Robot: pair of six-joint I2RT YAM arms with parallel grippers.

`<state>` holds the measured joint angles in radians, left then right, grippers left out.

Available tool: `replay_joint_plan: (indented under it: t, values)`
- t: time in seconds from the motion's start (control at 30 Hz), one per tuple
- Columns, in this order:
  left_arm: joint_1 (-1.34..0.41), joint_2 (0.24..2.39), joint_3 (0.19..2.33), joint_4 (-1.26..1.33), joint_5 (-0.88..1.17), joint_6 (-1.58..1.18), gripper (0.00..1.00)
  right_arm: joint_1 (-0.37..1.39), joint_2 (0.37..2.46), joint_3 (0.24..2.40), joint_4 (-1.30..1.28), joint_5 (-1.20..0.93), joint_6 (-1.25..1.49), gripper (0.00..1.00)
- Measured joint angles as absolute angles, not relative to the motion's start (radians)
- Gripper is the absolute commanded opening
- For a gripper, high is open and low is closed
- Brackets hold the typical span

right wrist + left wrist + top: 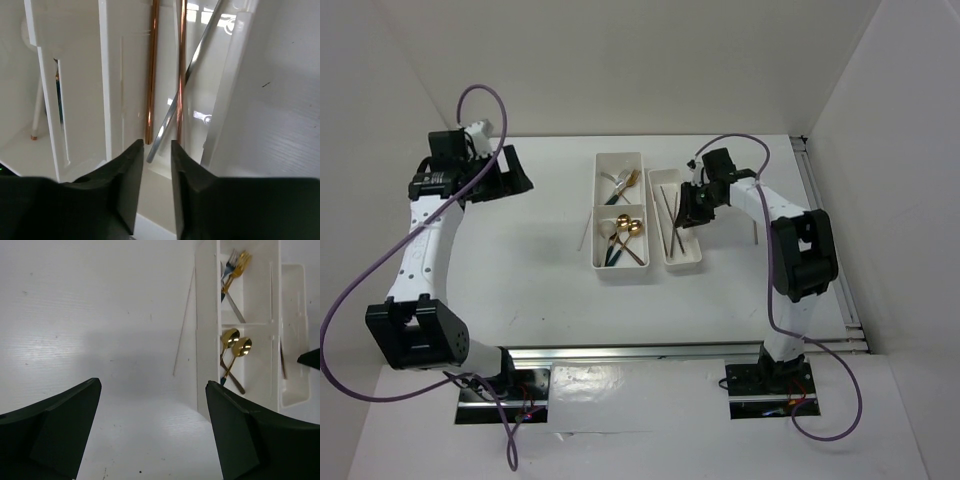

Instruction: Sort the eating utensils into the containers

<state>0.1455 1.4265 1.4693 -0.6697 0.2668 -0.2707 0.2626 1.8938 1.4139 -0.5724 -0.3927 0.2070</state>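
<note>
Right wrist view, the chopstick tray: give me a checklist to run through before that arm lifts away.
1. Copper chopsticks lying inside the narrow tray: ok.
2. Right gripper jaws slightly parted, nothing seen between them: ok.
3. Silver chopstick in the tray, its near end free of the fingertips: cannot tell.
4. Left gripper open and off the wide tray: ok.
5. Every utensil sorted: not ok, a pale stick lies outside, beside the wide tray.
</note>
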Motion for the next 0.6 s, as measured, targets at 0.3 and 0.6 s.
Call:
replay_joint_plan:
  t: [0.3,0.6]
  values:
    - [-0.062,1.452,1.282,-0.624,0.264,-0.121,0.89,0.264,1.901,1.494,-0.574,-0.392,0.162,0.46]
    - [-0.205,1.558,1.114,-0.486,0.158,-0.057,0.54,0.154,1.845,1.623,-0.574,-0.374,0.075,0.43]
